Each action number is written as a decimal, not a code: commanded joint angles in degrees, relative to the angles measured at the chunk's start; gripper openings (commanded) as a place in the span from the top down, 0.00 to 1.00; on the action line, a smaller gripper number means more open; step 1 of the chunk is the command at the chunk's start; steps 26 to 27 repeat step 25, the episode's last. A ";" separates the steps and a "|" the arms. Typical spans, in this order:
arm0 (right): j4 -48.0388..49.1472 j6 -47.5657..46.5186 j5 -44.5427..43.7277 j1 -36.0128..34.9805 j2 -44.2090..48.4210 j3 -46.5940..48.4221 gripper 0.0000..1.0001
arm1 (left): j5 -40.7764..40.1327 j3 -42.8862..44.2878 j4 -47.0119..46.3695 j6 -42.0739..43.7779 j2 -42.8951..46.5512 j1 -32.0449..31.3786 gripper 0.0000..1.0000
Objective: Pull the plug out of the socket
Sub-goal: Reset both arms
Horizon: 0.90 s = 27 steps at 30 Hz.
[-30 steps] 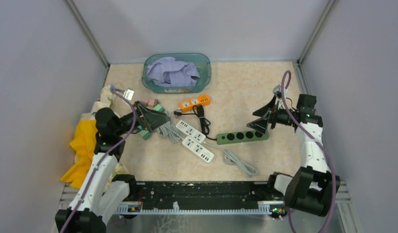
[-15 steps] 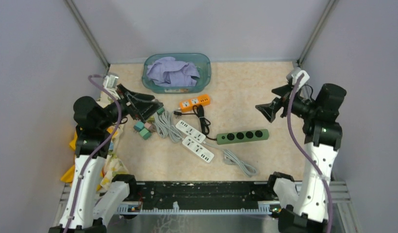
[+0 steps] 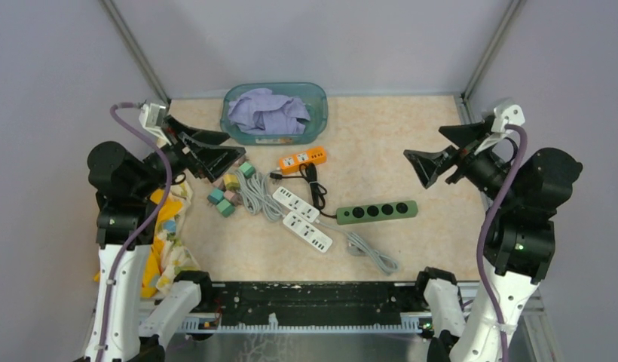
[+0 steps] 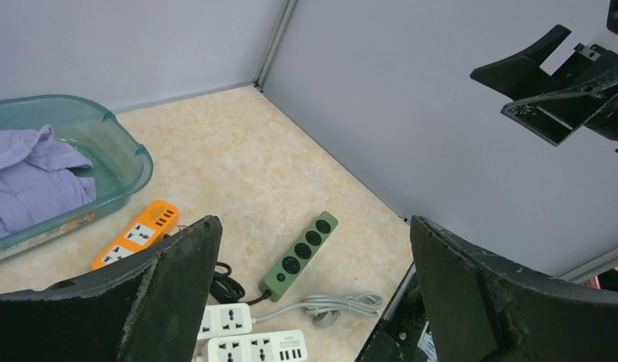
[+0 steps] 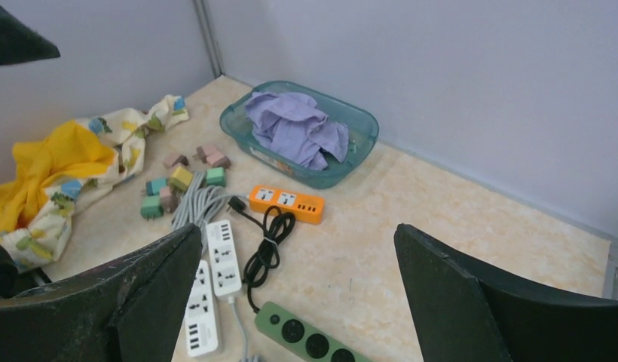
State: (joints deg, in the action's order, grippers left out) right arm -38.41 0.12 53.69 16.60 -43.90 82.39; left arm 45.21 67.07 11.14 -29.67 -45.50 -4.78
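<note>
**Surroundings.** Beige worktop [image 3: 396,136], walled on three sides.
- Teal basin [image 3: 321,102] at the far edge, holding a purple cloth [image 3: 268,111].
- Orange power strip [image 3: 303,159] just in front of the basin.
- Black cable [image 3: 315,185], coiled between the orange strip and the green power strip [image 3: 376,212]. Its black plug [image 3: 276,176] lies loose beside the orange strip.
- Two white power strips [image 3: 295,204], side by side at the middle.
- Grey cable [image 3: 374,256], looped near the front edge.
- Yellow patterned cloth [image 3: 166,241] at the left edge, partly hidden by the left arm.

**Task item.** Coloured plugs [image 3: 227,197] lie scattered on the worktop left of the white strips. A second bundle of grey cable lies between the plugs and the strips. None of the plugs touches a socket face.

**Pincers.**
- Left pincer [image 3: 229,166]: spread wide, holding nothing. It is raised over the plugs and clear of them.
- Right pincer [image 3: 429,147]: spread wide, holding nothing. It is raised above the bare right side, well apart from the green strip.
- In each wrist view the pincer's own fingers fill the lower corners, with the worktop showing between them.

**Change from a second ago.**
- Both arms were lower: the left pincer above the plugs, the right raised near the end of the green strip.
- Both have since lifted and drawn back to their own sides.
- The strips lie where they did.
</note>
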 commanded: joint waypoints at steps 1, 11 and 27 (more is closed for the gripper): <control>0.58 8.42 -5.31 0.49 -0.04 4.17 0.01 | 0.68 3.93 2.84 0.93 0.04 -0.16 0.00; 2.16 11.92 -7.24 0.54 -1.63 7.03 0.01 | -1.64 7.74 7.06 5.17 -0.22 -0.16 0.00; 2.54 12.07 -8.82 0.61 -3.41 7.30 0.01 | -1.52 7.77 7.19 5.75 -0.52 -0.15 0.00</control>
